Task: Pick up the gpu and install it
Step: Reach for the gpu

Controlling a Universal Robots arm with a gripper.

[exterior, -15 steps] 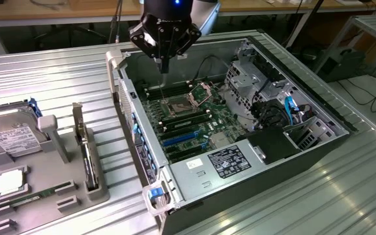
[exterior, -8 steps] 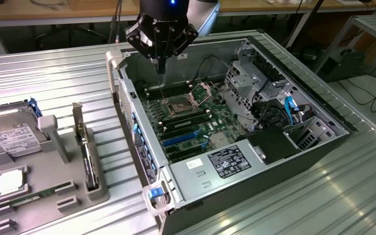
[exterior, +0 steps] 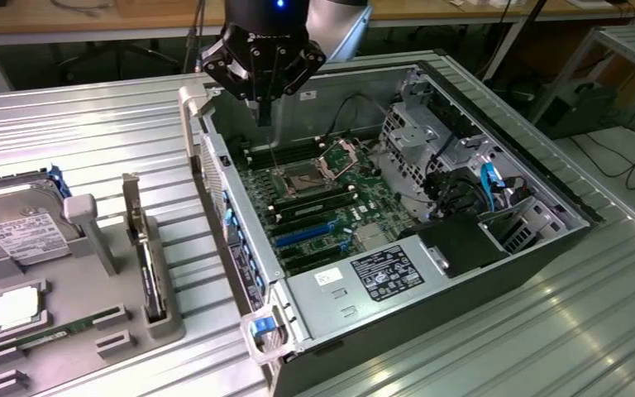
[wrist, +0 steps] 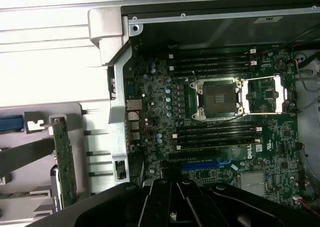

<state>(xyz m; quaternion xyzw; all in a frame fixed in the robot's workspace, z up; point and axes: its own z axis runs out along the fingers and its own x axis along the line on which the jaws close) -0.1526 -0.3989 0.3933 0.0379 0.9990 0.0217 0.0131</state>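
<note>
We count one open computer case (exterior: 221, 194), holding one motherboard (exterior: 334, 211) with one processor socket (exterior: 298, 176). Beside the case we count one tray (exterior: 75, 285) carrying one hard drive (exterior: 14, 227), one gpu (exterior: 150, 277), one memory stick (exterior: 59, 332) and one processor chip (exterior: 17, 308). Above the case we count one gripper (exterior: 262, 118).

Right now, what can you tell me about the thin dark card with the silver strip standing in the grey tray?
The thin dark card is flat and rectangular. It stands on its long edge in a slot of the grey plastic-looking tray. A silver metal bracket stands upright along one end. Only the tray touches it, and nothing is gripping it.
</note>
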